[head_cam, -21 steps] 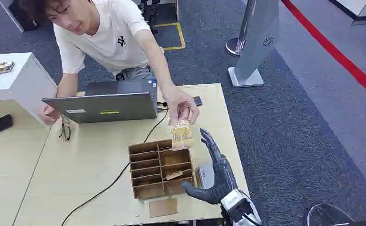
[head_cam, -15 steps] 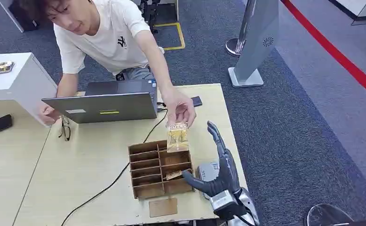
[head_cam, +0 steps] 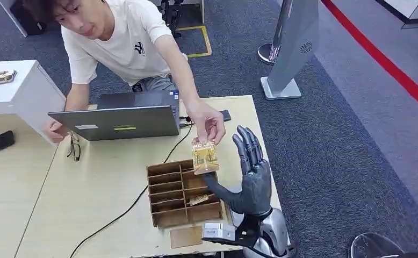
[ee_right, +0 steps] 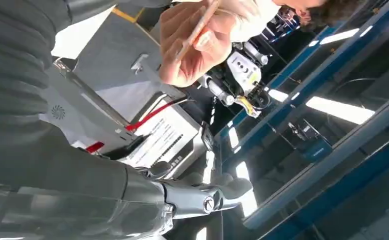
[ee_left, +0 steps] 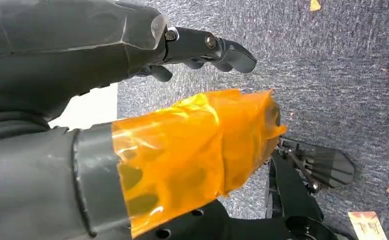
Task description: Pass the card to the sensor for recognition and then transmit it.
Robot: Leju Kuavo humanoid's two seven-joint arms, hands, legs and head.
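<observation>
A person's hand [head_cam: 209,122] holds a yellow card [head_cam: 205,157] upright above the wooden compartment box [head_cam: 166,200]. My right hand [head_cam: 252,174] stands raised just right of the card, fingers up and spread, thumb reaching toward the card's lower edge without touching it. In the right wrist view the card [ee_right: 201,24] shows edge-on in the person's fingers, beyond my own fingers [ee_right: 202,199]. My left hand [ee_left: 132,100] hangs over the carpet with orange tape around its thumb and nothing in it.
An open laptop [head_cam: 121,122] sits at the table's far side, with glasses [head_cam: 74,146] to its left and a black phone [head_cam: 225,115] to its right. A cable crosses the table. A brown card [head_cam: 186,236] lies by the front edge. A grey stand [head_cam: 293,48] rises beyond the table.
My right hand has risen from beside the box and turned upright, closer to the card. The person has brought the card slightly lower over the box.
</observation>
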